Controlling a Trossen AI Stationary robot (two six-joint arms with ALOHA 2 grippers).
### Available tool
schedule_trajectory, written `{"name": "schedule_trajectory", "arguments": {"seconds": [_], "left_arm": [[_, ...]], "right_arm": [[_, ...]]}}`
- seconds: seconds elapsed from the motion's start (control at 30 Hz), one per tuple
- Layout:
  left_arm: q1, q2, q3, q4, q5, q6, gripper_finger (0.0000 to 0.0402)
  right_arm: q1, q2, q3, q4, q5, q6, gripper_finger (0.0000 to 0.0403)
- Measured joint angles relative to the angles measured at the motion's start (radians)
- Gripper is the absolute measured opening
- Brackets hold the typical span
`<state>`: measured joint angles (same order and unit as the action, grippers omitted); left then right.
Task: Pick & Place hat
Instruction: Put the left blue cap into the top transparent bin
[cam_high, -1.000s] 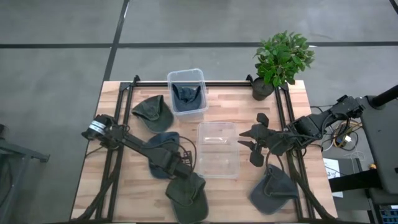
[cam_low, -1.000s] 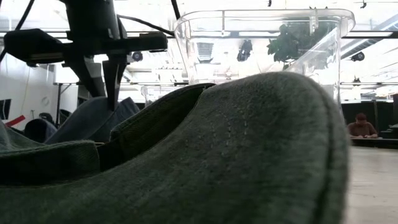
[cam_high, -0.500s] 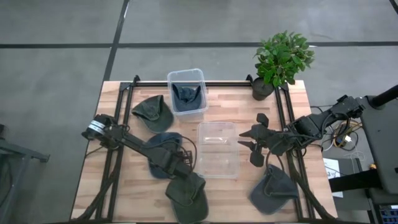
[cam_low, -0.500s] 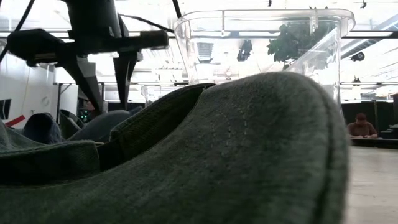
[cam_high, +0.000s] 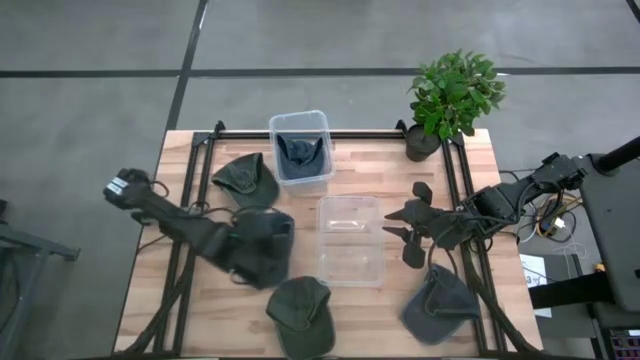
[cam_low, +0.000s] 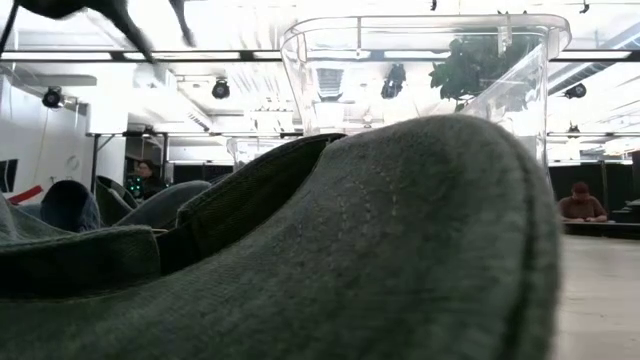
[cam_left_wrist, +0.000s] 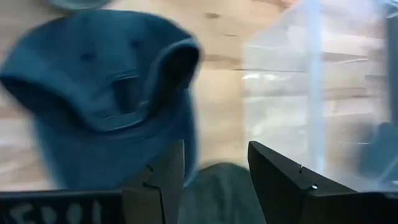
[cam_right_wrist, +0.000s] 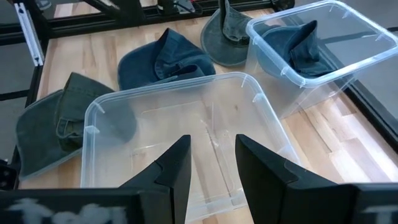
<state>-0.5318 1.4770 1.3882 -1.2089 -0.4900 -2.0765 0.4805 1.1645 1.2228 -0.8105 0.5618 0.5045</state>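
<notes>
Wooden table (cam_high: 200, 300) with black rails. Clear empty bin (cam_high: 349, 240) at centre, second clear bin (cam_high: 301, 148) at the far edge with a blue hat (cam_high: 299, 152) inside. Potted plant (cam_high: 450, 95) at the far right corner. Four loose hats: green hat (cam_high: 300, 312) at the near edge just left of centre, fills the low view; grey-green hat (cam_high: 438, 305) at near right corner; blue hat on table (cam_high: 262, 243) just left of the empty bin; olive hat (cam_high: 246, 181) toward the far left, beside the filled bin. Left gripper (cam_high: 250, 262) hangs over the loose blue hat, blurred; in the left wrist view (cam_left_wrist: 214, 171) its fingers stand apart with nothing between them, blue hat (cam_left_wrist: 106, 93) right ahead. Right gripper (cam_high: 405, 228) sits by the empty bin's right side, fingers parted, holding nothing; right wrist view (cam_right_wrist: 213, 163) looks across the empty bin (cam_right_wrist: 186, 130). Two people are in the room behind, in the low view.
</notes>
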Motion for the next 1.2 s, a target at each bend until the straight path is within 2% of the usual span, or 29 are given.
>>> {"name": "schedule_trajectory", "arguments": {"seconds": [0.13, 0.23, 0.53, 0.73, 1.0, 1.2], "left_arm": [[-0.08, -0.043, -0.042, -0.116, 0.037, -0.162, 0.0169], [-0.128, -0.056, -0.114, -0.126, 0.084, -0.254, 0.0169], [-0.154, -0.126, -0.384, 0.139, 0.147, -0.274, 0.0169], [-0.154, -0.164, -0.483, 0.159, 0.238, -0.284, 0.0169], [-0.154, -0.198, -0.584, 0.166, 0.237, -0.284, 0.0169], [-0.153, -0.221, -0.684, 0.315, 0.179, -0.275, 0.0169]], "right_arm": [[0.0, 0.0, 0.0, 0.0, -0.018, 0.0, 0.0118], [0.0, 0.0, 0.0, 0.001, -0.019, 0.0, 0.0118], [0.0, 0.0, 0.0, 0.002, -0.021, 0.006, 0.0118], [0.0, 0.0, 0.0, 0.007, -0.021, 0.012, 0.0118], [0.0, 0.0, 0.0, 0.017, -0.021, 0.012, 0.0118], [0.0, 0.0, 0.0, 0.031, -0.021, 0.012, 0.0118]]}}
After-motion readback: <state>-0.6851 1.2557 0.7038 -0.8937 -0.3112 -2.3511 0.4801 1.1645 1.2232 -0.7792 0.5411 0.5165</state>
